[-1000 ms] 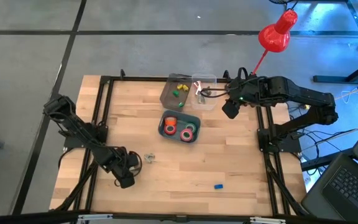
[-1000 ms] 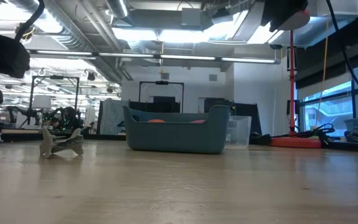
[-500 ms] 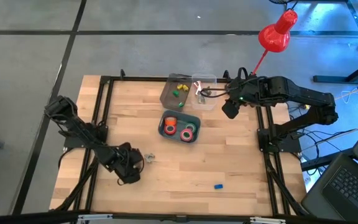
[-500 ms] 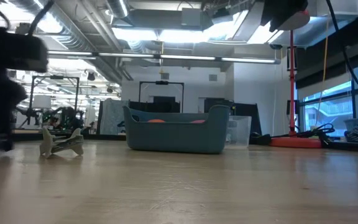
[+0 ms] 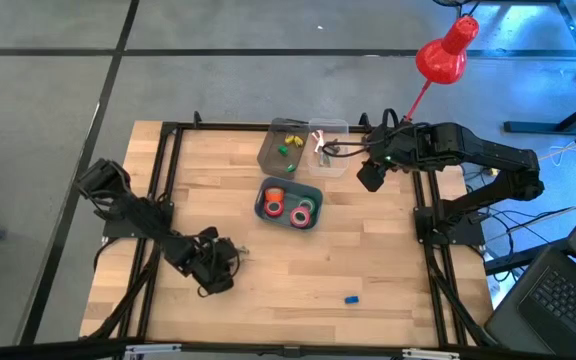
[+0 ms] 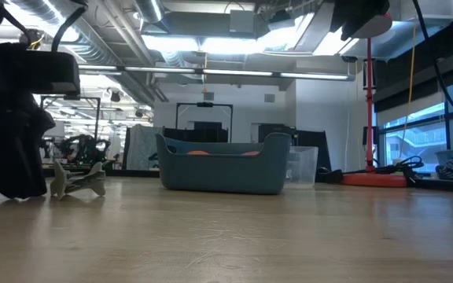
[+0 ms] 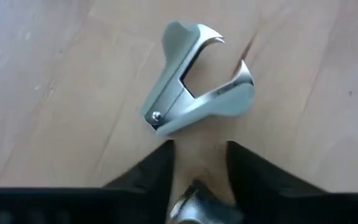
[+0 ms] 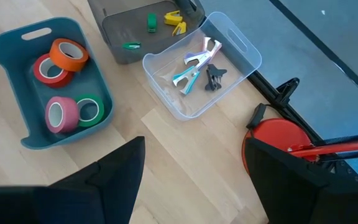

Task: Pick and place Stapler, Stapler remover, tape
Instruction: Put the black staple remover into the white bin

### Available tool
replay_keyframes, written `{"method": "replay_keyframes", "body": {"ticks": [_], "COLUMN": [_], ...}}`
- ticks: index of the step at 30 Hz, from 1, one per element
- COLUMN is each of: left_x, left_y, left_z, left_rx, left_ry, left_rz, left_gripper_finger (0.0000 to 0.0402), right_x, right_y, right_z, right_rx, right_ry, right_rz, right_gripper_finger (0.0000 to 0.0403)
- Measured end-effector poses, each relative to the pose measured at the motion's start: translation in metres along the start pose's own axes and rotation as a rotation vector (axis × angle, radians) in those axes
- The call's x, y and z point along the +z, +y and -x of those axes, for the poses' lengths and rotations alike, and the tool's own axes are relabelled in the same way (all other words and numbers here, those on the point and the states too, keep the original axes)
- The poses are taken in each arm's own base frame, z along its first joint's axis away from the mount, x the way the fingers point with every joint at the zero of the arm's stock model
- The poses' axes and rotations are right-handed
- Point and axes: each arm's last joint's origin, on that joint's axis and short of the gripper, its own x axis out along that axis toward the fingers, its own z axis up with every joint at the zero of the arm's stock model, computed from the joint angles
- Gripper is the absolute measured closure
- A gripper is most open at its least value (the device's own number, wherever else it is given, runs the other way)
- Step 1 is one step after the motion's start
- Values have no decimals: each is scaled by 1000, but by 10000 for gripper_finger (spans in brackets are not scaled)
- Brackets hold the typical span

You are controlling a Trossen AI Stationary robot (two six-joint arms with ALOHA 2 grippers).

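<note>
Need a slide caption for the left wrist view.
Left gripper fingers poised just short of a silver staple remover lying on the wooden table.

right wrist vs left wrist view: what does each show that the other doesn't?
Only the right wrist view: the blue plastic bin holding orange, red, pink and green tape rolls; the clear plastic tub with several small staple removers in it; the grey tray with little green and yellow pieces; the round red lamp base; the right gripper, open.

Only the left wrist view: one silver metal claw-type staple remover lying on the table, just ahead of the left gripper, whose narrow-set fingers have not reached it.

Both: the light wooden tabletop.
</note>
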Motion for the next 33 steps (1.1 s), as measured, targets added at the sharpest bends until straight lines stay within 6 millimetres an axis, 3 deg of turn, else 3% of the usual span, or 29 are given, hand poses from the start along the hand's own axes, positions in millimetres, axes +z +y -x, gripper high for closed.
{"method": "replay_keyframes", "body": {"ticks": [2,4,18,27,30,33], "left_x": [2,5,22,55,65,67], "left_y": [1,2,11,13,13,19], "left_z": [1,1,0,10,15,20], "left_rx": [-6,-20,-65,-137,-173,-131], "left_ry": [-3,7,46,29,100,215], "left_rz": [0,-6,-71,-230,-214,-74], "left_gripper_finger": [314,335,332,170,144,138], "right_x": [0,0,0,0,0,0], "right_y": [0,0,0,0,0,1], "right_z": [0,0,0,0,0,0], "right_rx": [1,2,2,2,8,22], "right_ry": [0,0,0,0,3,12], "right_rz": [0,0,0,0,0,0], "right_gripper_finger": [127,127,127,127,127,127]}}
